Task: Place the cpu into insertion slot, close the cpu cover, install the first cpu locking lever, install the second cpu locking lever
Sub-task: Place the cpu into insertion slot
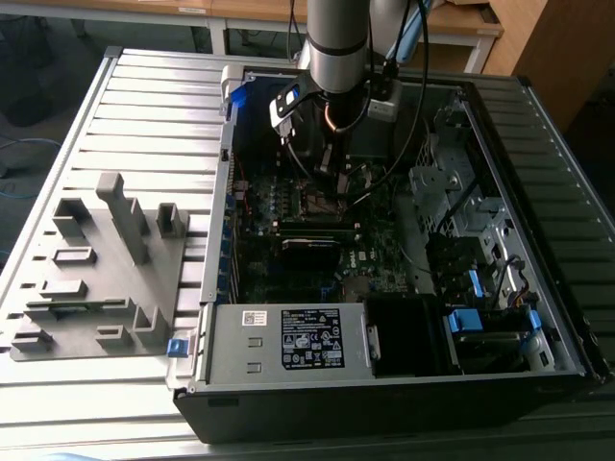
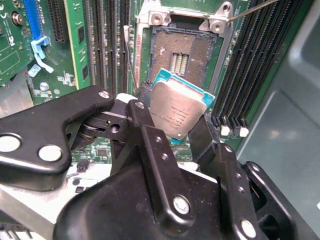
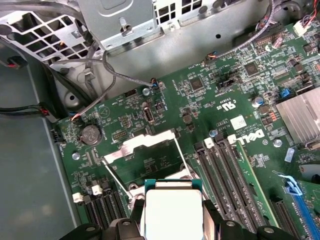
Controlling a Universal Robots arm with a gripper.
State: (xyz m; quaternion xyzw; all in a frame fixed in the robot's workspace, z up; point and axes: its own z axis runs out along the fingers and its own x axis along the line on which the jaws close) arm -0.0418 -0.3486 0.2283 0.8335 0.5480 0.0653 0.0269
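My gripper is shut on the cpu, a small square chip with a silver top and a teal edge, gripped by two opposite edges. The chip hangs tilted just above the insertion slot, whose dark contact field lies uncovered inside its metal rim. In the first wrist view the cpu sits between the black fingers, and beyond it the cpu cover stands swung open with two thin wire levers raised. In the exterior view the gripper reaches down into the computer case over the insertion slot.
Long black memory slots flank the socket on both sides. A finned heat sink and a blue card slot lie on the board. Case walls, cables and a drive cage surround it. A grey fixture sits at the exterior view's left.
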